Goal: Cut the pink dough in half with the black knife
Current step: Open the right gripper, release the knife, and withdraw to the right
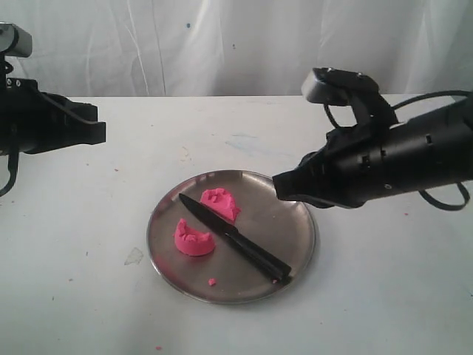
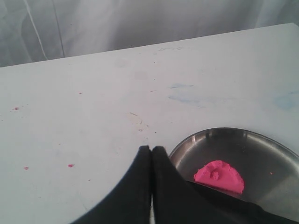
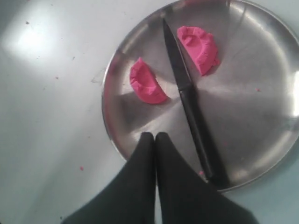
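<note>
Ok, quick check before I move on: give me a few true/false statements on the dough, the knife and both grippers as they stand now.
1. The pink dough lies as two separate halves on the steel plate. True.
2. The black knife is held in the right gripper. False: it lies on the plate between the two halves, and no gripper touches it.
3. The left gripper is shut and holds nothing. True.
4. The right gripper is wide open. False: its fingers are closed together and empty.
5. Both dough halves sit on the same side of the knife. False: one lies on each side of the blade.
</note>
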### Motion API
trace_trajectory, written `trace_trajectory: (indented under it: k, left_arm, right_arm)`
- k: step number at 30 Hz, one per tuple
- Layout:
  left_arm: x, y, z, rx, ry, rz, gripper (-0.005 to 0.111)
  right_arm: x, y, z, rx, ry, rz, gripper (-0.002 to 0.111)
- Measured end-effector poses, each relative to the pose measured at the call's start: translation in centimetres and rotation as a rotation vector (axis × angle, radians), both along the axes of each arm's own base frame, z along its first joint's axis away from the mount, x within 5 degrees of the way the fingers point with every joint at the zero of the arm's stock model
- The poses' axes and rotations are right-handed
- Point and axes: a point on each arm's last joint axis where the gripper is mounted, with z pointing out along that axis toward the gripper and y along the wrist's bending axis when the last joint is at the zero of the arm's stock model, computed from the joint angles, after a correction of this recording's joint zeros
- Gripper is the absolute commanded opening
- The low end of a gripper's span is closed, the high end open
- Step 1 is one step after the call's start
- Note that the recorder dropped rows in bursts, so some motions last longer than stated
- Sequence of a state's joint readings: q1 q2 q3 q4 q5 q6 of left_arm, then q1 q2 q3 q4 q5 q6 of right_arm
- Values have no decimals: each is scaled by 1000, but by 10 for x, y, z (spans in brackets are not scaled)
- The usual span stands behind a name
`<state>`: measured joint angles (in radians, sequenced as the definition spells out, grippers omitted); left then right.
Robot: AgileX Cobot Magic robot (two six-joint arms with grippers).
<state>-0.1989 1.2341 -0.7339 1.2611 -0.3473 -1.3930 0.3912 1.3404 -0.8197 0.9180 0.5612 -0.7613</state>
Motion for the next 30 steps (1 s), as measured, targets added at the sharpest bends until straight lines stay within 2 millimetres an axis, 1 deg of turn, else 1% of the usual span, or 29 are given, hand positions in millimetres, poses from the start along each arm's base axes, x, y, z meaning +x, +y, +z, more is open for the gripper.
trace_trajectory:
  k: [3, 6, 15, 20, 23, 27, 30]
  left_arm:
    - [0, 0, 0, 0, 0, 0, 0]
    - [0, 0, 0, 0, 0, 0, 0]
    - [0, 0, 0, 0, 0, 0, 0]
    - [0, 0, 0, 0, 0, 0, 0]
    - [0, 0, 0, 0, 0, 0, 0]
    - [0, 0, 0, 0, 0, 0, 0]
    - [0, 0, 0, 0, 0, 0, 0]
  right_arm:
    - [-22, -7, 8, 51, -26, -6, 0]
    - [-42, -14, 20, 88, -78, -4, 0]
    - [-93, -36, 67, 158, -305, 16, 0]
    - [-114, -47, 87, 245, -393, -50, 0]
    - [-126, -53, 96, 279, -444, -62, 0]
    - [-136, -57, 102, 301, -484, -63, 0]
    - [-135, -60, 100, 311, -498, -101, 0]
